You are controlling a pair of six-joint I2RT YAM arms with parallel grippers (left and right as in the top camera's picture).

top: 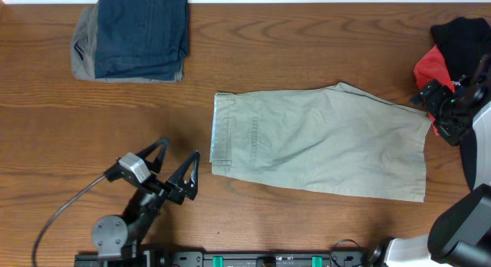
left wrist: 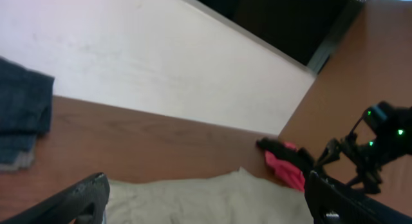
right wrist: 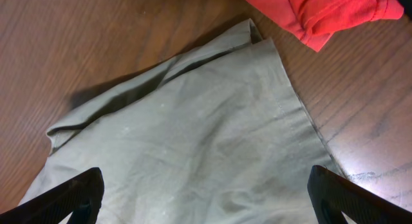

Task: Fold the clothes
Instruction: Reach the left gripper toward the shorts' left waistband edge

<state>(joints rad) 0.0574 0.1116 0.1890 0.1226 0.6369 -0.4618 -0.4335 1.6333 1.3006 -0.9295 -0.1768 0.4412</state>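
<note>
Lying flat on the worktop (top: pixel 230 60), the khaki trousers (top: pixel 322 140) look folded leg over leg, crosswise folds not yet done; left claw (top: pixel 181 148) spread near the waistband (top: pixel 223 133), right claw (right wrist: pixel 203 179) spread above the hem (right wrist: pixel 283 102).

Looked like a robotics lab or test bench, not a home. Told by the bare wood-grain table (top: pixel 307 60) set against a plain white wall (left wrist: pixel 129 50), the left arm (top: pixel 134 209) and right arm (top: pixel 468 221) near a black rail (top: pixel 253 259) at its front edge (a grey cable (top: pixel 65 209) looping off the left one), and garments laid apart: khaki trousers (top: pixel 322 140), folded jeans (top: pixel 142 33).
</note>
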